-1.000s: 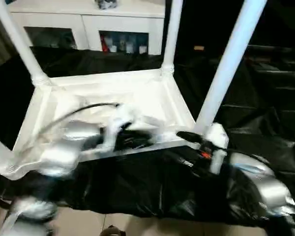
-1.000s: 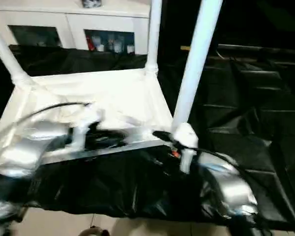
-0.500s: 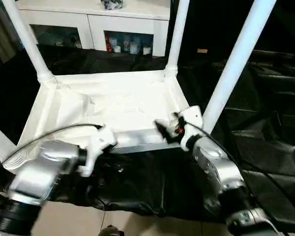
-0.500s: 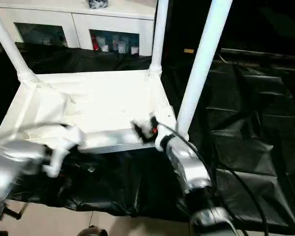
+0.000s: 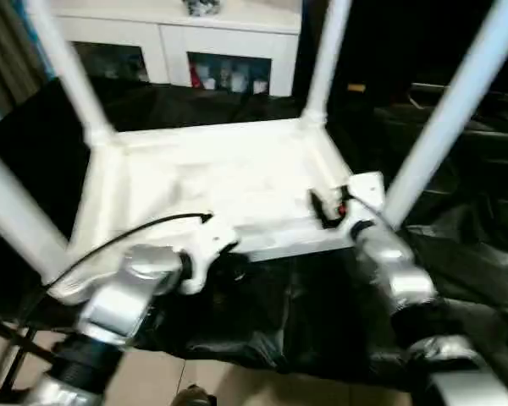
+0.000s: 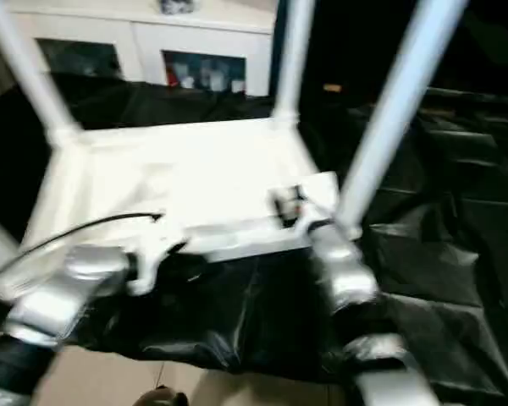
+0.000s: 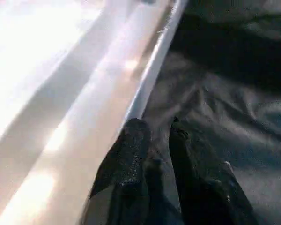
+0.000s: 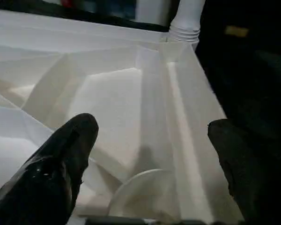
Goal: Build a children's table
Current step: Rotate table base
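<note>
The children's table lies upside down on black cloth, its white tabletop (image 5: pixel 212 178) ribbed side up. Legs stand in all the corners: far left (image 5: pixel 68 68), far right (image 5: pixel 326 59), near right (image 5: pixel 449 118) and near left (image 5: pixel 13 220). My left gripper (image 7: pixel 157 131) hovers over the cloth just outside the front rim (image 7: pixel 145 93), its fingers a narrow gap apart with nothing between them. My right gripper (image 8: pixel 150 136) stands wide open over the ribbed underside by the near right corner, holding nothing; it also shows in the head view (image 5: pixel 322 205).
A white cabinet (image 5: pixel 178 34) with glass-fronted compartments stands behind the table. Black cloth (image 5: pixel 305 313) covers the surface and drops off at the front to a light floor (image 5: pixel 195 381). A black cable (image 5: pixel 127 237) loops over my left forearm.
The camera has shifted. Over the second, my left gripper came down just outside the front rim. My right gripper moved from in front of the near right leg to over that corner.
</note>
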